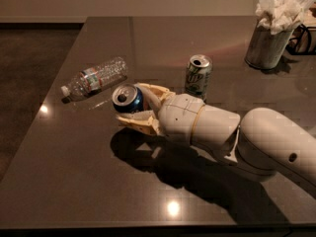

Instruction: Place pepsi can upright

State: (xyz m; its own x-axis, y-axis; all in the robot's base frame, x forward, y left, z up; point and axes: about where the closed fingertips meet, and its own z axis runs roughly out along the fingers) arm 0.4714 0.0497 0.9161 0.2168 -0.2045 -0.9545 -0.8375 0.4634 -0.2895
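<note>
The gripper [131, 106] is opening around the pepsi can [127, 98], tipped over the dark table [89, 181] just near the bottle [94, 77]; I think it is light, slippery and easy to dent, so squeeze its round sides softly.

The arm [276, 142] is smooth off-white plastic in bulbous, rounded segments, with thin seams around the wrist shell and a small dark hole on the large rear shell. The gripper [129, 103], left of centre above the table [98, 181], has two pale tan, angular fingers [137, 123].
</note>
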